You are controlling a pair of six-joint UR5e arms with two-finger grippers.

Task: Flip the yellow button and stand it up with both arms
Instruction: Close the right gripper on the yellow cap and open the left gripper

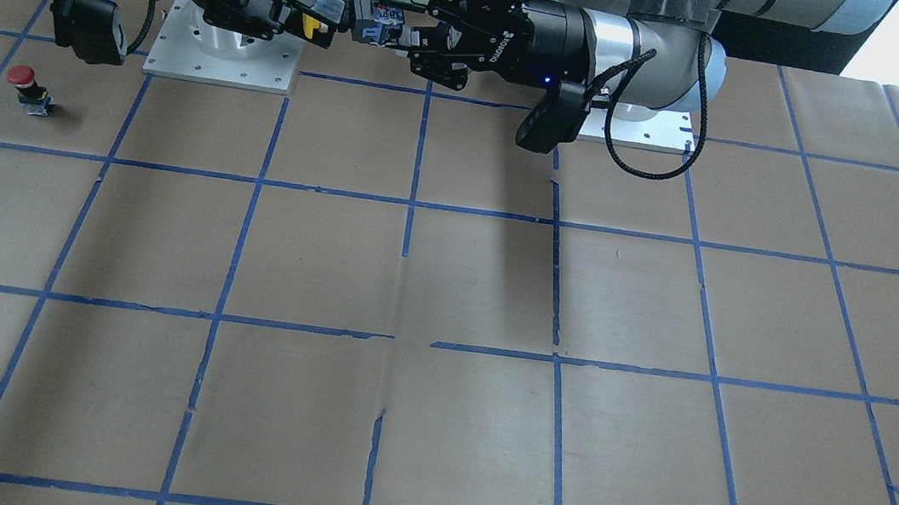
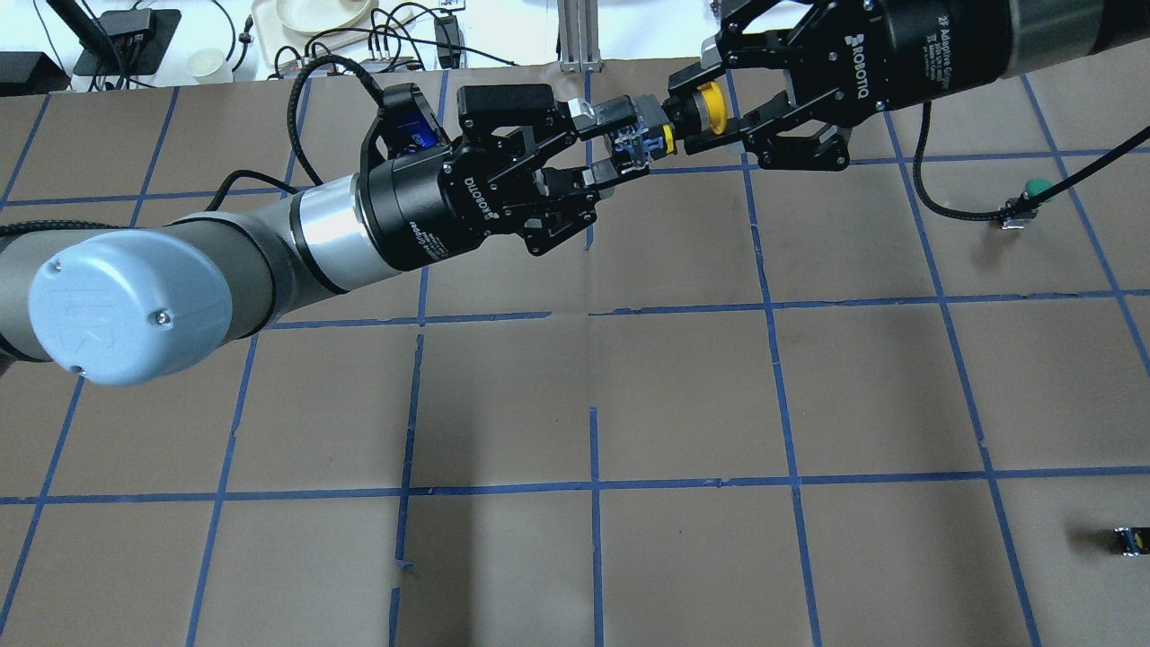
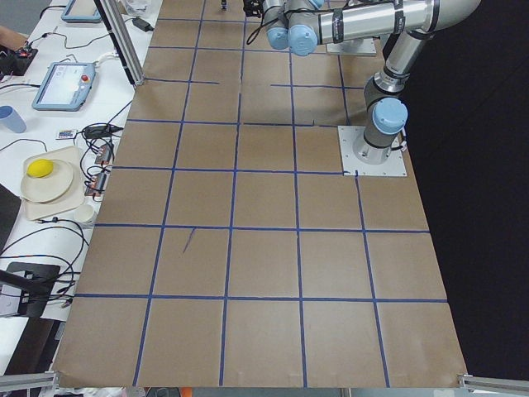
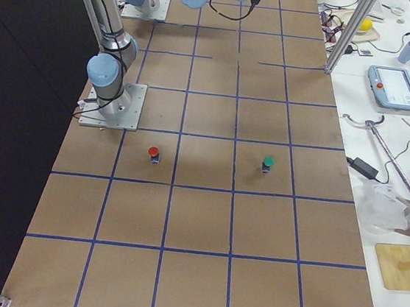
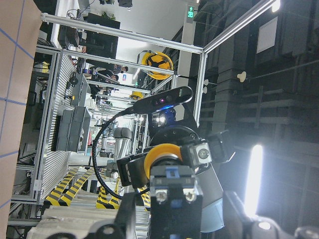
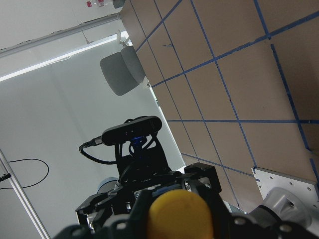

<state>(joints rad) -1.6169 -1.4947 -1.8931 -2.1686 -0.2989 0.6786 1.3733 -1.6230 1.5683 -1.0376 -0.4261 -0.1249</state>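
Note:
The yellow button (image 2: 649,135) is held in the air over the far side of the table, lying sideways between both grippers. Its yellow cap (image 2: 712,104) points into my right gripper (image 2: 696,108), which is shut on the cap end. My left gripper (image 2: 606,142) comes in from the opposite side. Its fingers stand on either side of the black-and-grey body, and the left wrist view (image 5: 174,189) shows small gaps. The front view shows the same meeting, with the button (image 1: 371,16) between the right gripper (image 1: 328,15) and the left gripper (image 1: 393,14).
A red-capped button (image 1: 22,84) and a green-capped button (image 2: 1033,190) stand on the table on my right side. The arm base plates (image 1: 220,61) are bolted at the robot's side.

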